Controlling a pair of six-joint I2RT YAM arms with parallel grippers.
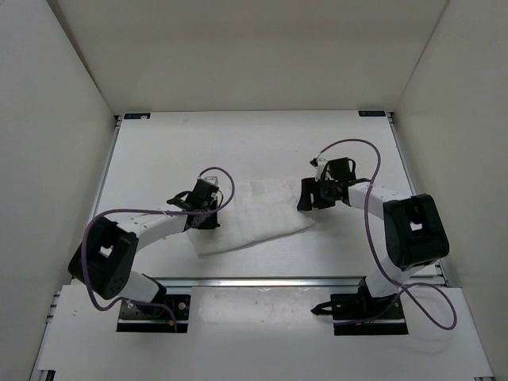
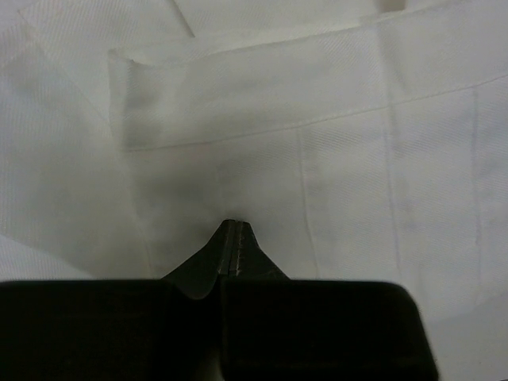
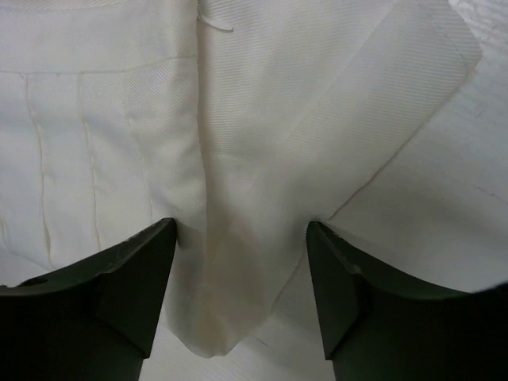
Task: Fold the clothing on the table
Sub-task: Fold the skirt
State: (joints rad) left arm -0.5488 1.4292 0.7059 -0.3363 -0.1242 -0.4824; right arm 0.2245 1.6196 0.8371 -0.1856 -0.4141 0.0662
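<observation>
The left gripper (image 2: pixel 232 240) stands at the left edge of the thin white ribbed fabric clothing (image 1: pixel 266 214), its black jaws closed tight with the tips nipping the cloth. The clothing lies flat and roughly rectangular at the middle of the matte white table (image 1: pixel 262 143), between both arms. At its right end, the right gripper (image 3: pixel 242 230) is open, its jaws straddling a raised fold of fabric without clamping it.

I see the matte white worktop (image 1: pixel 262 143); the white clothing (image 1: pixel 266 216) lies on it, just beyond the middle of the aluminium rail (image 1: pixel 262 281).
</observation>
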